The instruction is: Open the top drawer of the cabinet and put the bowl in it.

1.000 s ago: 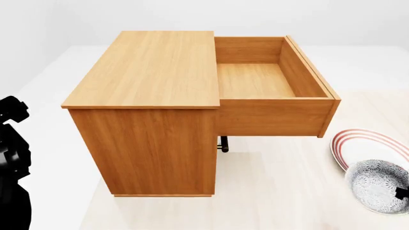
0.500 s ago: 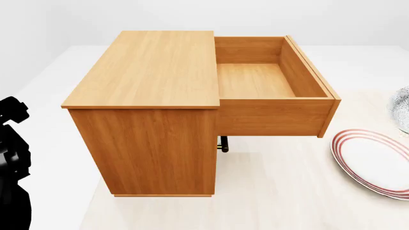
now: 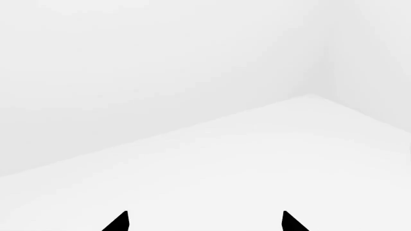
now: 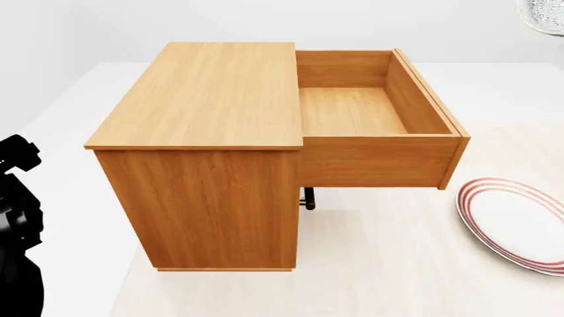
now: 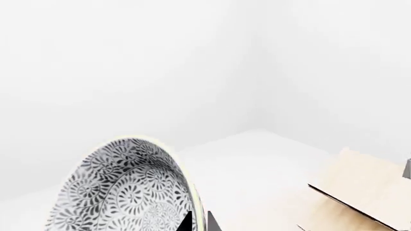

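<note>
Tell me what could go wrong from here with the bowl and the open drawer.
1. The grey-blue patterned bowl is tilted and pinched only at its rim by the right gripper, so it might slip.
2. It is high at the head view's corner, away from the open orange-brown wooden top drawer; lowering could clip the drawer's front panel.

My two arms, one low and one high

My left arm (image 4: 18,224) hangs low at my side, its gripper (image 3: 204,222) with fingertips spread apart, nothing between them. My right gripper (image 5: 198,222) pinches the rim of the bowl (image 5: 125,190), raised high.
</note>
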Controlling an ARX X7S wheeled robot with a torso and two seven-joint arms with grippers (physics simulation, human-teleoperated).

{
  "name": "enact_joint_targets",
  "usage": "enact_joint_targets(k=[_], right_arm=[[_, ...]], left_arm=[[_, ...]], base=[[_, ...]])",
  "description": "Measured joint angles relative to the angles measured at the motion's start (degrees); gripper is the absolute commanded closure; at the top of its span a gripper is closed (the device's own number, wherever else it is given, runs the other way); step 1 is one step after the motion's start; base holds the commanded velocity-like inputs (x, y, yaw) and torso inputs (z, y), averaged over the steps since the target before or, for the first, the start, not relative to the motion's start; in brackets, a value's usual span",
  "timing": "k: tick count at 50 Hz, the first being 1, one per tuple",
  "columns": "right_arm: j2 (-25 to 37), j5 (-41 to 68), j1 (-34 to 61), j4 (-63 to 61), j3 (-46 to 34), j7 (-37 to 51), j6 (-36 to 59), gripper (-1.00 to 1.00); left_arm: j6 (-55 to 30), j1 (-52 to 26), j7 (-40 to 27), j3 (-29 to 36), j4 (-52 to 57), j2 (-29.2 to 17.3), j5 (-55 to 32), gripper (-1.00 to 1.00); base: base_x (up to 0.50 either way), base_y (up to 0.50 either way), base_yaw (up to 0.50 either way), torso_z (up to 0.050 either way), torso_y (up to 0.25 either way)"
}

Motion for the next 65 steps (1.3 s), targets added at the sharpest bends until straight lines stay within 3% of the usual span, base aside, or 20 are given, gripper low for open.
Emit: enact_joint_targets(k=[9,18,65], right_arm=[[-6.68,-5.65,9.27,4.07,-8.86,-4.65,-1.14,1.0],[-10.53,-7.49,12.69,5.12,-13.27,-7.2,-1.56,1.0],[-15.01,-5.07,9.13,-1.36,-21.46,-12.91,2.54,1.0]], left_arm=[[-0.07,-0.07,0.11,-0.11,0.0,-0.11,0.01,-1.0],[-0.15,-0.25,0.22,-0.13,0.0,-0.15,0.04,-1.0],[0.43,0.53,0.29,-0.6,0.0,-0.07,0.02,-1.0]], base=[[0.0,0.0,0.0,0.0,0.0],[0.0,0.0,0.0,0.0,0.0],[0.0,0.0,0.0,0.0,0.0]])
